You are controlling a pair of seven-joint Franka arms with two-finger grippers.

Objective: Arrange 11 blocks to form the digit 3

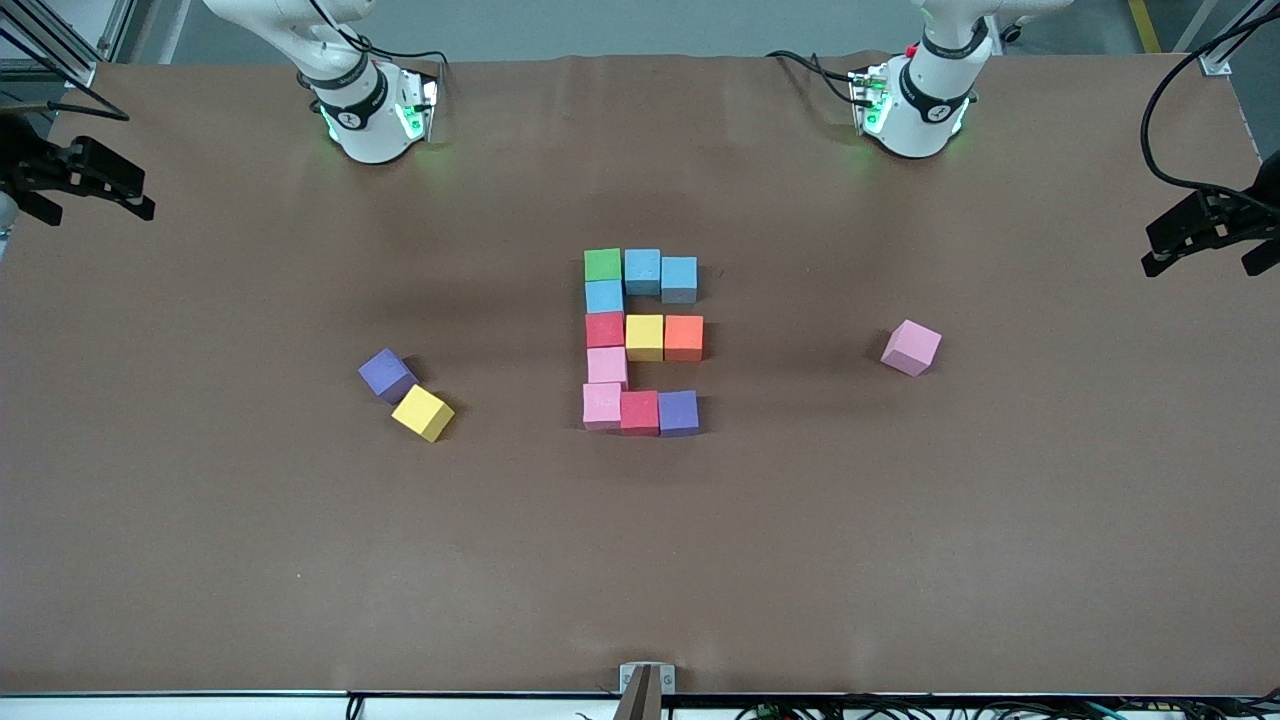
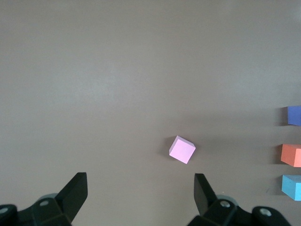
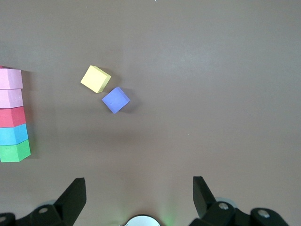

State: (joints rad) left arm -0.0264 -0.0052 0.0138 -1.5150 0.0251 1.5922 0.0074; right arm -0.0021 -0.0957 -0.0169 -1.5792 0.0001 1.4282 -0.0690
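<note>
Several blocks form a figure [image 1: 642,340] mid-table: three short bars joined by a spine at the right arm's end. The bar farthest from the front camera starts with a green block [image 1: 602,264], and the nearest bar ends in a purple one [image 1: 678,412]. A loose pink block [image 1: 911,347] [image 2: 182,149] lies toward the left arm's end. A loose purple block [image 1: 387,375] [image 3: 115,100] touches a yellow block [image 1: 422,412] [image 3: 95,78] toward the right arm's end. My left gripper [image 2: 139,175] hangs open high over bare table. My right gripper [image 3: 138,179] hangs open high over bare table.
The two arm bases [image 1: 365,110] [image 1: 915,105] stand at the table's edge farthest from the front camera. My black grippers jut in at both ends of the table. A brown cloth [image 1: 640,560] covers the table.
</note>
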